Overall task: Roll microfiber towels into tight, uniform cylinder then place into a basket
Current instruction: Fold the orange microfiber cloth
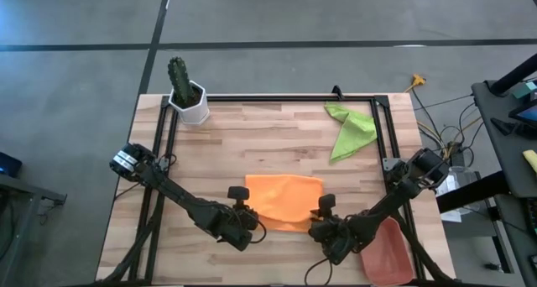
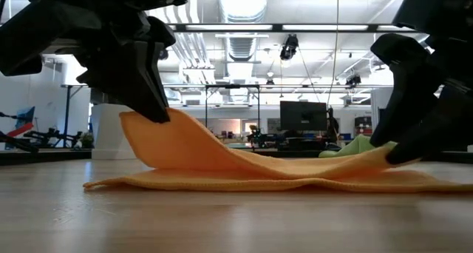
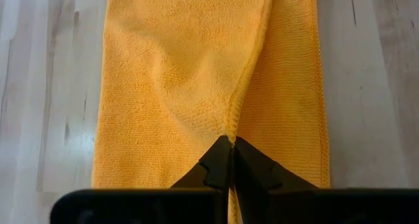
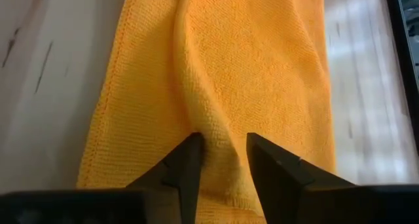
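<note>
The orange towel (image 1: 285, 199) lies spread in the middle of the table, toward its near edge. My left gripper (image 1: 250, 220) is shut on the towel's near-left part, which is raised off the table (image 2: 159, 116). My right gripper (image 1: 324, 226) is at the near-right part, its fingers still partly open around a bunch of cloth (image 4: 222, 152). The lime green towel (image 1: 351, 129) lies crumpled at the far right. The terracotta basket (image 1: 388, 249) stands at the near right, beside my right arm. My left gripper pinches a hemmed edge of the towel's upper layer (image 3: 234, 122) between its two fingertips, slanting down from the near left. That edge is lifted, and the cloth slopes from it down to the table (image 2: 244, 160); a lower layer (image 3: 288, 93) stays flat. My right gripper has a raised ridge of the orange cloth (image 4: 219, 135) between its two fingers (image 4: 190, 162), slanting down from the near right. The fingers stand a little apart with cloth filling the gap. The towel's right end is only slightly raised (image 2: 384, 155).
A white pot with a cactus (image 1: 189, 98) stands at the far left corner. A black frame (image 1: 277, 98) runs around the table top. Bare wood lies between the orange towel and the far edge.
</note>
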